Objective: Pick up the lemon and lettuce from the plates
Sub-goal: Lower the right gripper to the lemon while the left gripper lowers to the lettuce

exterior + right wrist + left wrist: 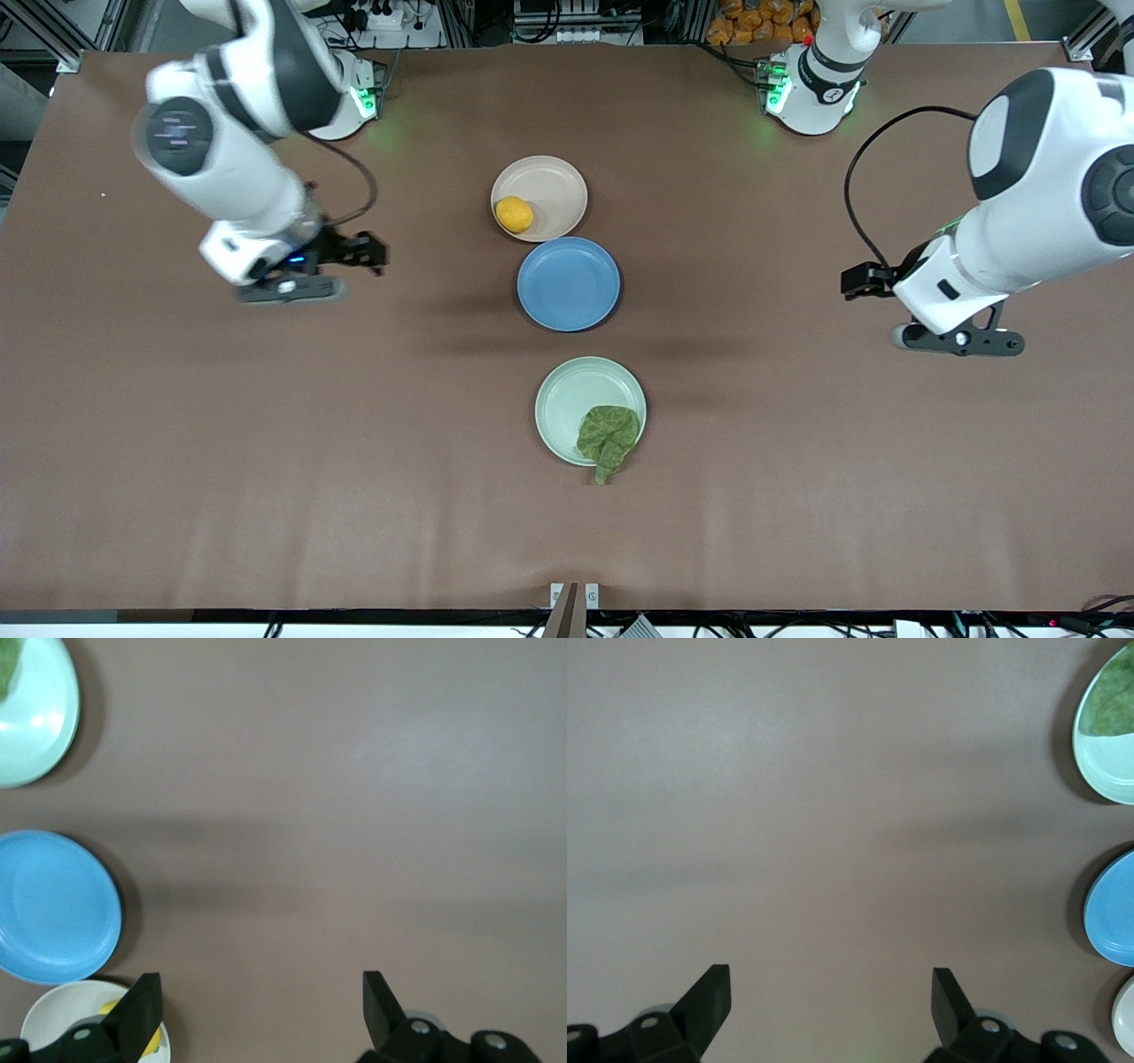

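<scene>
The yellow-orange lemon (514, 214) lies on the beige-cream plate (554, 186), the plate farthest from the front camera. The dark green lettuce (608, 434) lies on the mint green plate (571, 394), the nearest one, with its stem over the rim. My right gripper (288, 288) hangs open and empty over bare table toward the right arm's end. My left gripper (961, 339) hangs open and empty over bare table toward the left arm's end. The left wrist view shows the open left gripper (831, 979), the lettuce (1112, 691) and the mint plate (1107, 753). The right wrist view shows the open right gripper (261, 983), the lemon (152, 1041) and the beige plate (62, 1019).
A blue plate (568, 283) with nothing on it sits between the two task plates, close to the beige one. It also shows in the left wrist view (1112, 908) and the right wrist view (53, 904). A brown mat (266, 461) covers the table.
</scene>
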`<state>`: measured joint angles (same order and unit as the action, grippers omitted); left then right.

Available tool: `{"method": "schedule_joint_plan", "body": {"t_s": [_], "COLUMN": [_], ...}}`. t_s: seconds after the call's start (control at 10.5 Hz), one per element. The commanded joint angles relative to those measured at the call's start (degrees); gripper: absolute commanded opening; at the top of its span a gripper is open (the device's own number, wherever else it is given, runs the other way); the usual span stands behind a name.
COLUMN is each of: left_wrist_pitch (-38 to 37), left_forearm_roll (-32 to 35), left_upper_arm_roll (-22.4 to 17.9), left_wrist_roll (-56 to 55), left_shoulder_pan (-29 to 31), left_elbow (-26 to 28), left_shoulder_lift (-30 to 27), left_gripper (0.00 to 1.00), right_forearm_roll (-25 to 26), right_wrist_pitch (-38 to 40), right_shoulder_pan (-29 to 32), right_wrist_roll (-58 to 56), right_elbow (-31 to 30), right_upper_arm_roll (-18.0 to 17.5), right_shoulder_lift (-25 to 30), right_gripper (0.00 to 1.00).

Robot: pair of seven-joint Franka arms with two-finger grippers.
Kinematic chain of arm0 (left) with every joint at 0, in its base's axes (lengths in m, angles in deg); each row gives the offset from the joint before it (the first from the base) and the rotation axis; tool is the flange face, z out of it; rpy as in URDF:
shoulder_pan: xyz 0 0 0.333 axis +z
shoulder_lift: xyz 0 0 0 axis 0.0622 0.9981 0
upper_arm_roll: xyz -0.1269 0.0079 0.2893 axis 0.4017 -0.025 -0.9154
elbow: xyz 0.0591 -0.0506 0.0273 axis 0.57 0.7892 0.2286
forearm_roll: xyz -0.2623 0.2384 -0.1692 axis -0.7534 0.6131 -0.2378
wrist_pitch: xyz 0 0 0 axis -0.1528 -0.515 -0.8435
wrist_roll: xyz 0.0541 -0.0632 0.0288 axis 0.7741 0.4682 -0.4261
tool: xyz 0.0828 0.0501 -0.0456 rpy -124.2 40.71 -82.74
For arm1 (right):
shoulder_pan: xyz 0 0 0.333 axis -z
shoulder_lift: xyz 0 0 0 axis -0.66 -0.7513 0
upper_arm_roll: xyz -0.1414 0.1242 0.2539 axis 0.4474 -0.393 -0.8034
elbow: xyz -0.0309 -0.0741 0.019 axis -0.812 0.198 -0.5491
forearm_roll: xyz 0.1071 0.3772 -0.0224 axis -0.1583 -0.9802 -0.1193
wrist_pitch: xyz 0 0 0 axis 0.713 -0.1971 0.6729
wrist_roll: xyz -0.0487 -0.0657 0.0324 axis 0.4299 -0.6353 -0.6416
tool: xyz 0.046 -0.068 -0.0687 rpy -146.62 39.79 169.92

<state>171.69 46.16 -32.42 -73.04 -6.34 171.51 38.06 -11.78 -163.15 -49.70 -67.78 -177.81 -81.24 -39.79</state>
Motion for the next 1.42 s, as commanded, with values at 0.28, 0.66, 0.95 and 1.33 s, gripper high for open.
{"method": "schedule_joint_plan", "body": {"t_s": [0.28,0.66,0.95,1.33], "left_wrist_pitch": [17.1,31.4,39.6,53.2], "left_forearm_roll": [-0.8,-0.8,-0.9,-1.1], "left_upper_arm_roll": [-0.2,-0.2,-0.2,-0.2], "left_wrist_roll": [-16.5,-24.8,-28.4,-29.0], "left_shoulder_pan": [-11.8,-15.1,-17.1,-17.7], "left_elbow": [-1.7,-2.4,-2.4,-2.4], "left_shoulder_lift": [13.6,21.0,23.1,27.4], "left_gripper": [1.0,1.0,1.0,1.0], "right_forearm_roll": [0.8,12.3,17.9,24.0], "right_wrist_pitch": [-12.4,-18.1,-21.8,-24.4], "right_shoulder_pan": [-3.9,-9.5,-12.1,-15.0], "right_wrist_roll": [6.3,22.3,29.3,38.0], "right_elbow": [-12.9,-14.1,-14.9,-14.8], "right_upper_arm_roll": [-12.3,-16.0,-17.3,-18.4], "right_shoulder_lift": [-0.7,-9.2,-13.9,-18.7], "right_gripper": [1.0,1.0,1.0,1.0]}}
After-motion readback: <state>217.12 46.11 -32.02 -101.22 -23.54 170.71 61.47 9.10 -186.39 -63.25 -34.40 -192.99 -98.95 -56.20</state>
